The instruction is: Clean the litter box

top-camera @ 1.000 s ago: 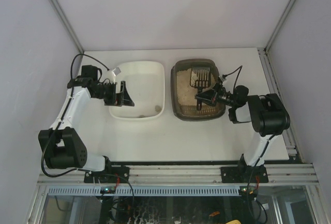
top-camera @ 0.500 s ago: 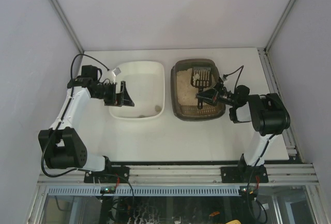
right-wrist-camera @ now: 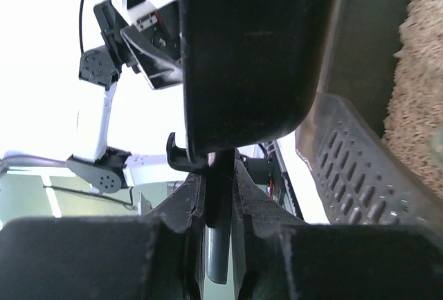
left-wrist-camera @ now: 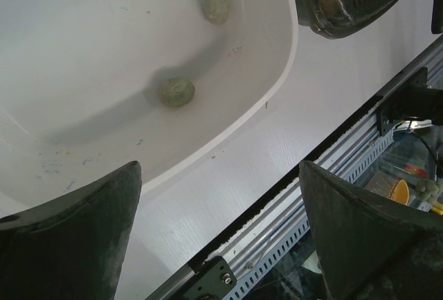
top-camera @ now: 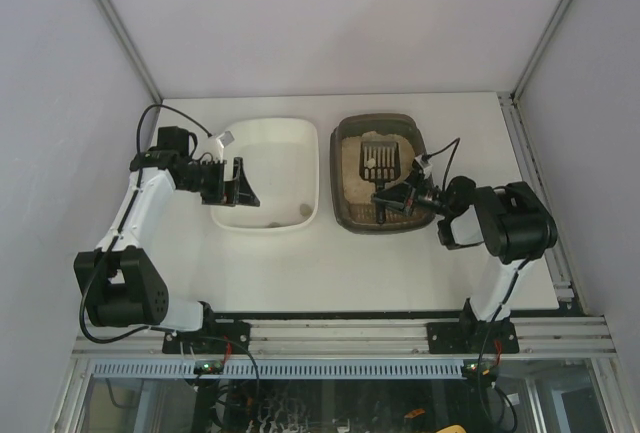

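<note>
The litter box (top-camera: pixel 345 168) is a dark translucent tray with beige litter, right of centre on the table. A dark slotted scoop (top-camera: pixel 380 157) lies over the litter, its head pale with litter showing at its slots. My right gripper (top-camera: pixel 386 197) is shut on the scoop's handle over the box's near end. In the right wrist view the handle (right-wrist-camera: pixel 220 175) is pinched between the fingers, with litter (right-wrist-camera: pixel 419 71) at the far right. My left gripper (top-camera: pixel 240 183) stands open at the left rim of a white tray (top-camera: pixel 290 128), nothing between its fingers (left-wrist-camera: pixel 76 231).
The white tray (left-wrist-camera: pixel 277 78) holds two grey-green clumps (left-wrist-camera: pixel 215 7) (left-wrist-camera: pixel 176 92) near its front end. A corner of the litter box (left-wrist-camera: pixel 346 9) shows beside it. The table's near edge with its metal rail (left-wrist-camera: pixel 325 175) runs close by. Enclosure walls stand left, right and behind.
My right gripper has drawn toward the box's near end and slightly left, still shut on the handle. The scoop's head has turned flatter and paler over the litter. The left arm has not moved.
</note>
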